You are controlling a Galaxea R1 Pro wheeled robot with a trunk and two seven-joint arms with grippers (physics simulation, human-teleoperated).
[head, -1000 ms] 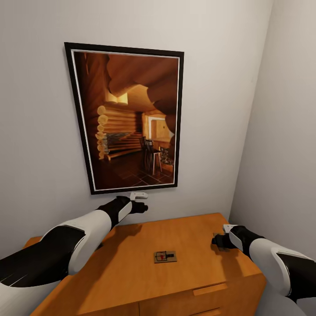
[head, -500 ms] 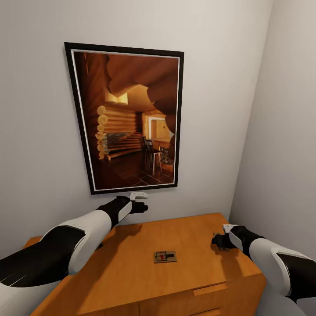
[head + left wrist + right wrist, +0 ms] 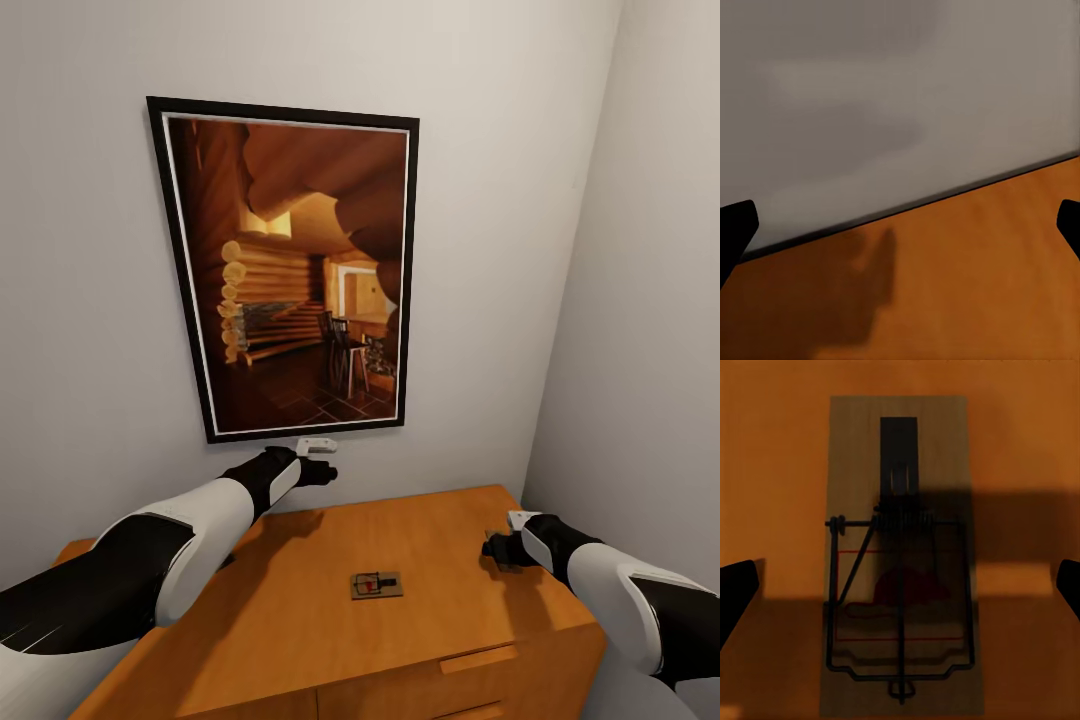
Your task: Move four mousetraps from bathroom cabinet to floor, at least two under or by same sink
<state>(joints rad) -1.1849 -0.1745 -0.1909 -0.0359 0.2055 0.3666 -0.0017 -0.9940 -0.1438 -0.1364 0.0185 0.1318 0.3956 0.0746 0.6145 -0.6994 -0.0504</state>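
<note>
Judging from these pictures, the task is at an early step: 2 mousetraps show on the cabinet point(image 3: 330, 600) top, none on the floor. One mousetrap point(image 3: 376, 584) lies flat near the middle of the top. A second mousetrap point(image 3: 902, 559) lies just below the right gripper point(image 3: 497, 549), whose fingers stand wide with nothing between them, near the right edge. The left gripper point(image 3: 322, 472) hovers wide open by the back wall point(image 3: 900, 97), holding nothing. Room is narrow: the side wall point(image 3: 650, 300) is probably close to the right arm, so lifting straight up seems safest.
</note>
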